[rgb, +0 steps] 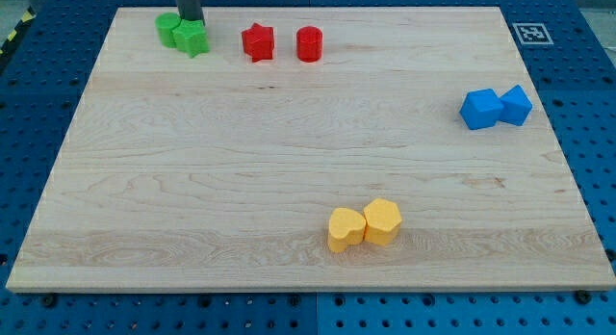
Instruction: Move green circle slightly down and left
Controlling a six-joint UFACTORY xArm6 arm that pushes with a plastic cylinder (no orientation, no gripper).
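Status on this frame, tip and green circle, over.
My tip at view's top, touching green circle and green star. The two greens touch. Down-left path clear.

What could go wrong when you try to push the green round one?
My tip sits at the view's top, right behind both green blocks. The green circle touches the green star, so a push might drag the star along too. The circle also sits near the board's top-left corner, so a push angled wrong could slide it off. The red blocks look safely apart.
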